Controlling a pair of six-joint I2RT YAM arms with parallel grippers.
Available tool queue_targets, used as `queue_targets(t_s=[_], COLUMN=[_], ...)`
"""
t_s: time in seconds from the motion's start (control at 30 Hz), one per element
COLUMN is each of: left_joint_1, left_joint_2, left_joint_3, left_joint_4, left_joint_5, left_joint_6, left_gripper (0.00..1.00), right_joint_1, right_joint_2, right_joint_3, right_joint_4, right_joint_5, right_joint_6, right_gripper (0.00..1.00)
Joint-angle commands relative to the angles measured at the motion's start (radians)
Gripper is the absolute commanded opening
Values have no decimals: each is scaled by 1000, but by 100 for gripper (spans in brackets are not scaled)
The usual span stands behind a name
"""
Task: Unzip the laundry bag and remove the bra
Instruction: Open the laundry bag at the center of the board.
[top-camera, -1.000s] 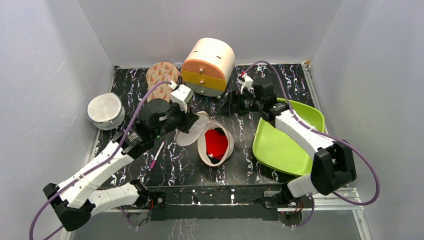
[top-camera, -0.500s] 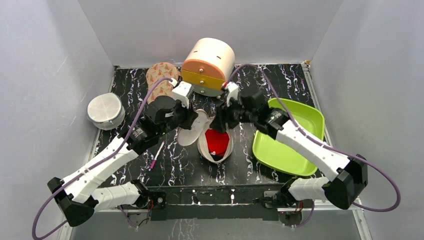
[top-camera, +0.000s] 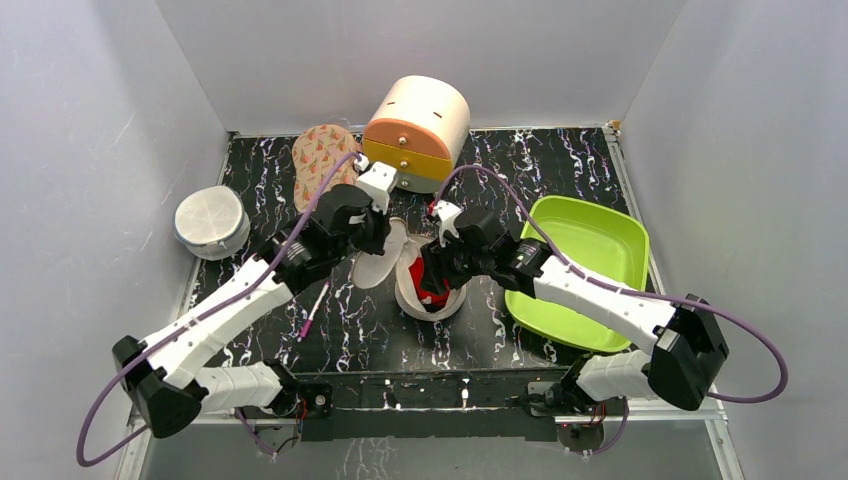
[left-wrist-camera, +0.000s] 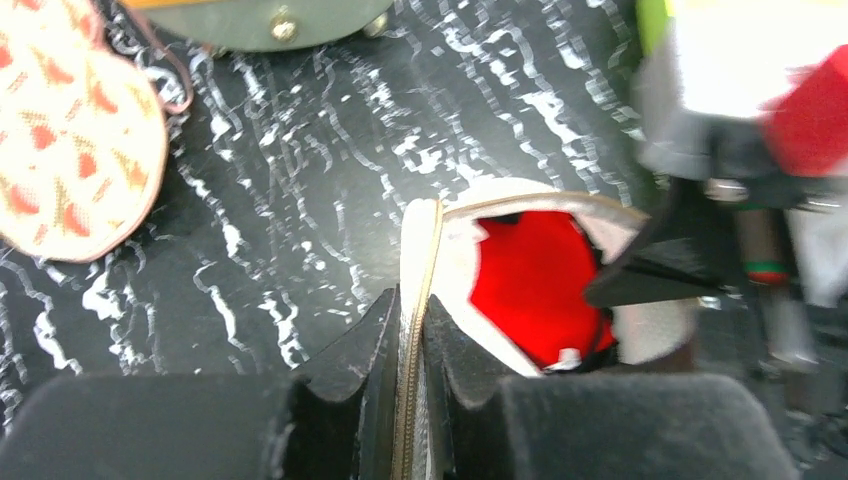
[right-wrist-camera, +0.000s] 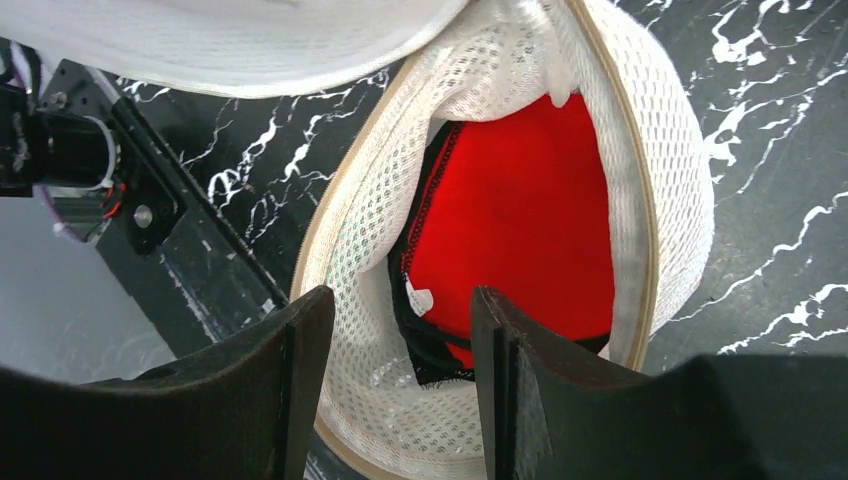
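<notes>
The laundry bag (top-camera: 412, 300) lies unzipped mid-table, its lid flap (top-camera: 378, 262) swung up to the left. The red bra (top-camera: 436, 292) with black edging sits inside it. My left gripper (top-camera: 388, 238) is shut on the lid's zip rim (left-wrist-camera: 418, 262), which runs between its fingertips (left-wrist-camera: 384, 318). The right gripper (top-camera: 432, 272) hangs just over the bag's mouth with its jaws open. In the right wrist view the right gripper (right-wrist-camera: 400, 312) has one finger over the mesh wall (right-wrist-camera: 350, 240) and one over the bra (right-wrist-camera: 520, 225), and it grips nothing.
A green tray (top-camera: 590, 225) lies right of the bag, under my right forearm. At the back stand a cream and orange drawer box (top-camera: 415, 125) and a carrot-print pad (top-camera: 322, 150). A round whitish container (top-camera: 211, 220) sits far left, and a pink pen (top-camera: 312, 312) lies near the bag.
My right gripper swung from the back of the table down over the open bag, its jaws narrowing on the way. The left gripper kept hold of the lid and shifted slightly back.
</notes>
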Motion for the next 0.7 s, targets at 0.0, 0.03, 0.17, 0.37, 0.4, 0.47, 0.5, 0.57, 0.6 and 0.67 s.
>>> queue_targets(t_s=[0.0,0.03,0.17,0.37,0.4,0.47,0.5,0.57,0.6,0.67], left_joint_1=[68,90,129,129,129,129,129,129,129,129], left_joint_2=[74,94,110,2,-7,-19,-28,-48,-63,-95], left_joint_3=[28,46,138,62,35,-18,-47,-110,-156,-223], left_joint_4=[-96,-121,-164,-51,-43,-30,-24,9,35,95], left_joint_5=[-110,-133,-102,146,162,192,205,238,258,304], left_joint_6=[137,153,162,53,29,-24,-58,-127,-164,-237], left_gripper=[16,24,61,76,76,73,71,69,68,67], right_joint_1=[1,3,2,3,3,4,4,7,9,11], right_joint_2=[7,13,31,48,55,68,78,92,98,109], right_joint_3=[4,9,22,28,31,35,38,47,53,55], right_joint_4=[31,20,-10,3,3,7,13,20,24,37], right_joint_5=[91,102,98,86,82,77,75,72,71,77], right_joint_6=[11,12,23,25,26,28,29,30,29,32], right_gripper=[50,50,50,49,45,40,39,37,37,37])
